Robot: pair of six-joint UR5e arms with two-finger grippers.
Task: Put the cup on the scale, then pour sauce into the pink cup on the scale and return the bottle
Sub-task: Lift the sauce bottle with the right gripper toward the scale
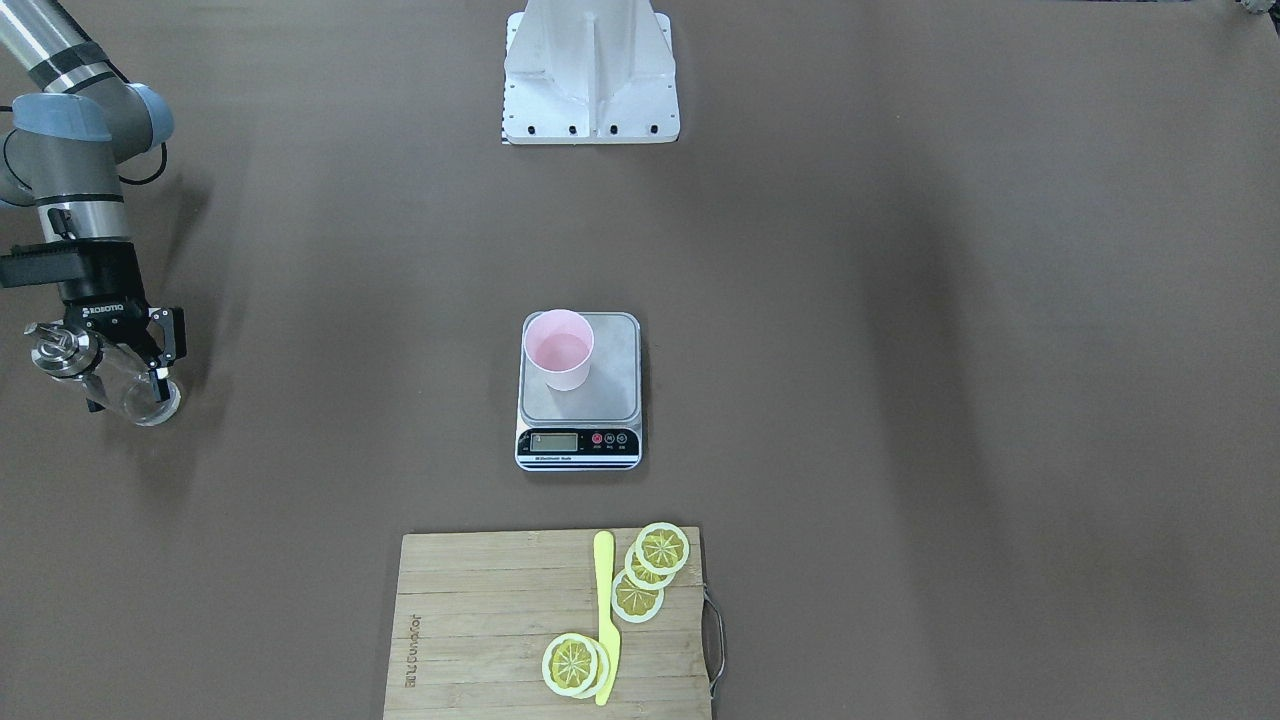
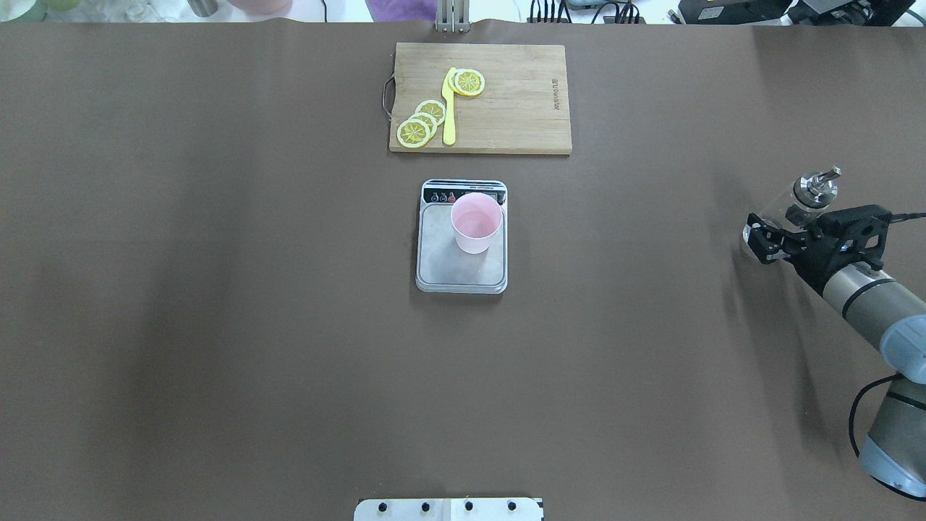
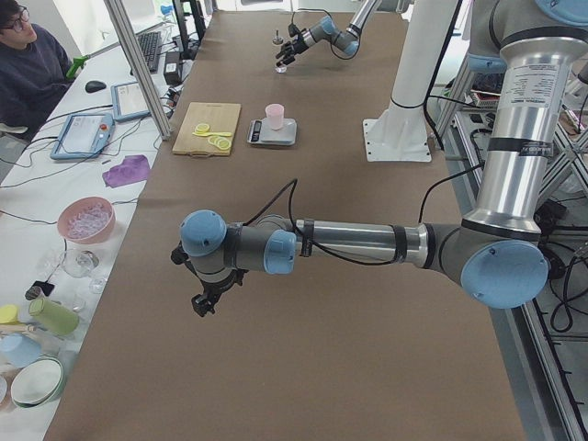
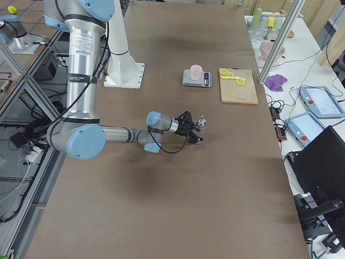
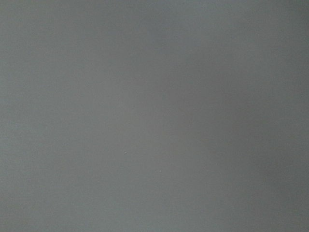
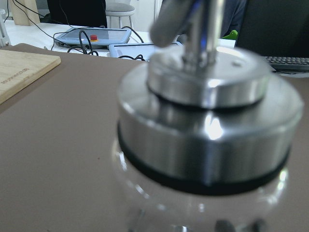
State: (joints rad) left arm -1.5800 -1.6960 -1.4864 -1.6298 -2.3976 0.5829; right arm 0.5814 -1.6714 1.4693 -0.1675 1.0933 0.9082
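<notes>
The pale pink cup [image 1: 560,348] stands upright on the steel scale [image 1: 583,405] at the table's middle, toward the plate's corner; both also show in the overhead view, cup [image 2: 476,221] on scale [image 2: 452,269]. My right gripper [image 1: 130,375] is shut on the clear glass bottle [image 1: 125,392] with the metal pour-spout cap [image 2: 815,187], far out at the table's right end. The cap fills the right wrist view [image 6: 203,121]. My left gripper [image 3: 207,299] shows only in the exterior left view, above bare table, and I cannot tell whether it is open or shut.
A bamboo cutting board [image 2: 521,108] lies beyond the scale, with lemon slices [image 2: 423,121] and a yellow knife [image 2: 449,108] on it. The robot's white base [image 1: 590,75] stands at the near edge. A person sits by the table's far side [image 3: 23,55].
</notes>
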